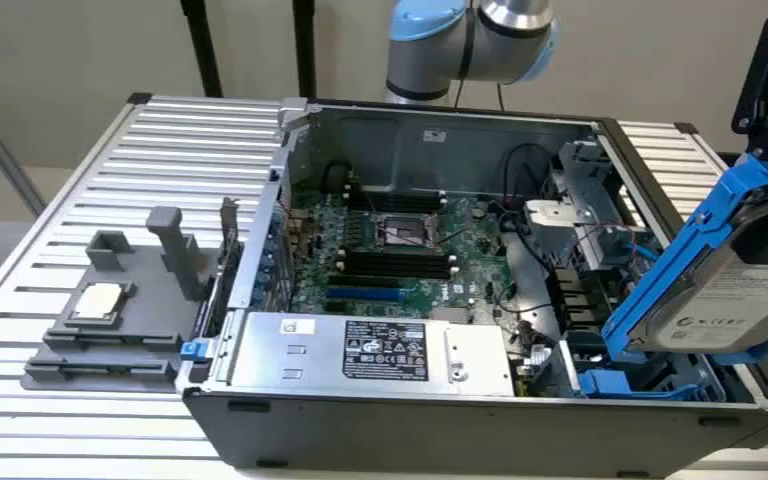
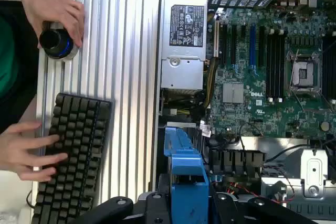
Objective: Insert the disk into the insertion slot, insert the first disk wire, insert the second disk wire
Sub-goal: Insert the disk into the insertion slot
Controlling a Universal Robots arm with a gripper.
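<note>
Slatted metal table (image 1: 184, 130); gripper (image 2: 188, 205) holds disk (image 1: 758, 290).

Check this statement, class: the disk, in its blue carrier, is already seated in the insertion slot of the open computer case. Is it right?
No. The exterior view shows the disk, in its blue carrier, held tilted above the insertion slot of the open computer case, not yet seated in it.
</note>
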